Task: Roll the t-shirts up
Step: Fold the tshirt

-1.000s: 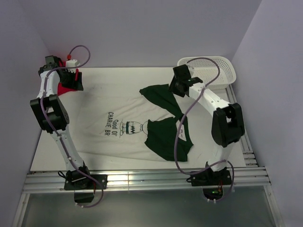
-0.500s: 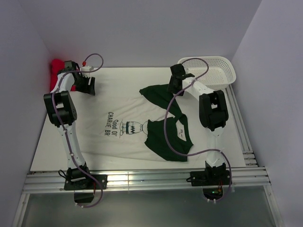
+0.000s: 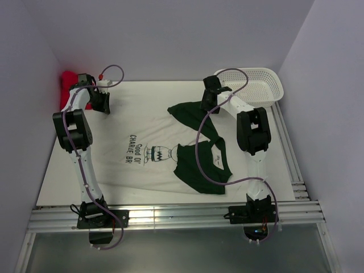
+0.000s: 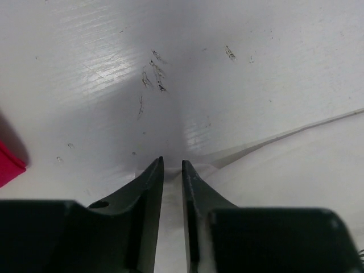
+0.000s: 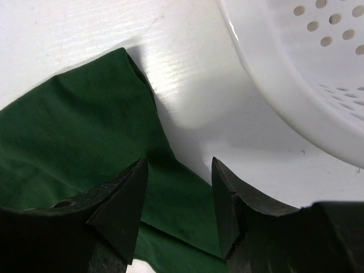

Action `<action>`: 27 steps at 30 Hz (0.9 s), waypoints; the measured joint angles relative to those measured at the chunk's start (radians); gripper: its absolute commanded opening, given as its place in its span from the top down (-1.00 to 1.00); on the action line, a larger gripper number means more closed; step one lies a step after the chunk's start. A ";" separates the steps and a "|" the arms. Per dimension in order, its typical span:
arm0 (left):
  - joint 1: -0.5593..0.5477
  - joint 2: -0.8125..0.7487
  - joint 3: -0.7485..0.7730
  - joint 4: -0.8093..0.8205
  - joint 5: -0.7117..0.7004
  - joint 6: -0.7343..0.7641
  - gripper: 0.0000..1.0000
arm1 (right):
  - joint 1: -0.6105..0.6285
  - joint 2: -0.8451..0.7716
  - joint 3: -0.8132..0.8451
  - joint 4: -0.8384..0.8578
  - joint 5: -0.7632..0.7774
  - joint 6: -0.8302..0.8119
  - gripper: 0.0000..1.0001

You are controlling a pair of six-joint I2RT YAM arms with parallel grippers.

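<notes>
The off-white t-shirt [image 3: 116, 128] lies spread flat on the table, its dark lettering facing up. Its dark green sleeves and collar lie on the right. My left gripper [image 3: 103, 104] is at the off-white shirt's far left corner. In the left wrist view the left gripper [image 4: 170, 164] has closed to a narrow slit with the pale cloth [image 4: 296, 165] running in between its tips. My right gripper [image 3: 206, 104] is at the green sleeve's far edge. In the right wrist view the right gripper [image 5: 179, 165] stands open, straddling the green cloth [image 5: 74, 131].
A white perforated basket [image 3: 277, 85] stands at the back right, its wall [image 5: 296, 85] just right of my right gripper. A red cloth item [image 3: 68, 77] sits in the back left corner, and its edge [image 4: 7, 165] shows left of my left gripper. Walls close in on three sides.
My left gripper came down at the off-white shirt's corner, and its jaws narrowed sharply. My right arm came down at the green sleeve's far edge.
</notes>
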 measured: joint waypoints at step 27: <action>-0.019 0.000 0.013 0.010 -0.045 -0.021 0.03 | 0.000 0.068 0.061 0.009 -0.051 -0.009 0.95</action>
